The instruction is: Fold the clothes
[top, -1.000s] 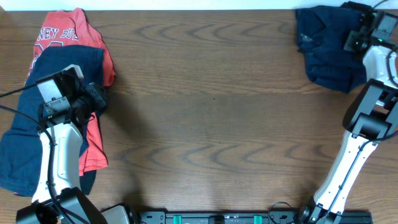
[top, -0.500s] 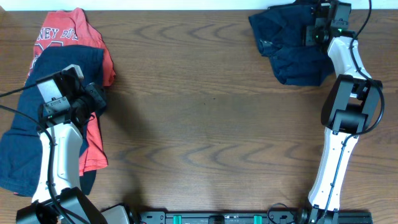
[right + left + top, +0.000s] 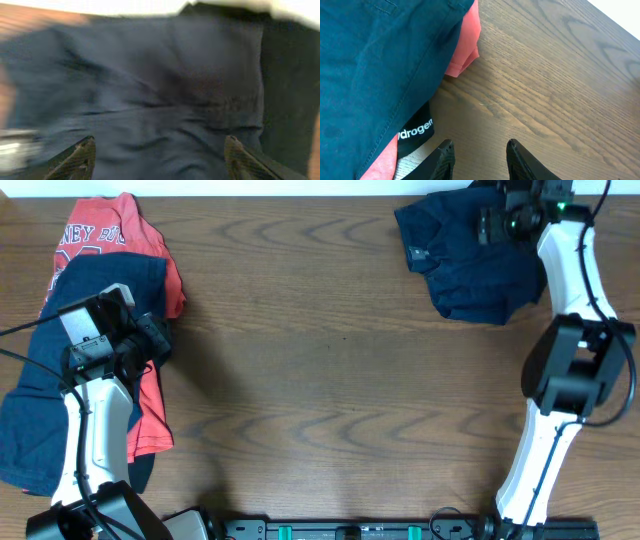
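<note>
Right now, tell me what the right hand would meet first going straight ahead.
Most likely the crumpled dark navy garment: it fills the view ahead of the open right hand, though blur hides depth.

Bright, even light; right wrist view blurs the navy shorts (image 3: 150, 100).

Left gripper (image 3: 480, 146), jaws slightly parted; right gripper (image 3: 159, 146), jaws wide.

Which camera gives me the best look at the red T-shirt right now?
Overhead. It shows the red T-shirt at far left with its white lettering, partly covered by navy shorts. The left wrist view catches only a red edge under the shorts; the right wrist view shows none of it.
</note>
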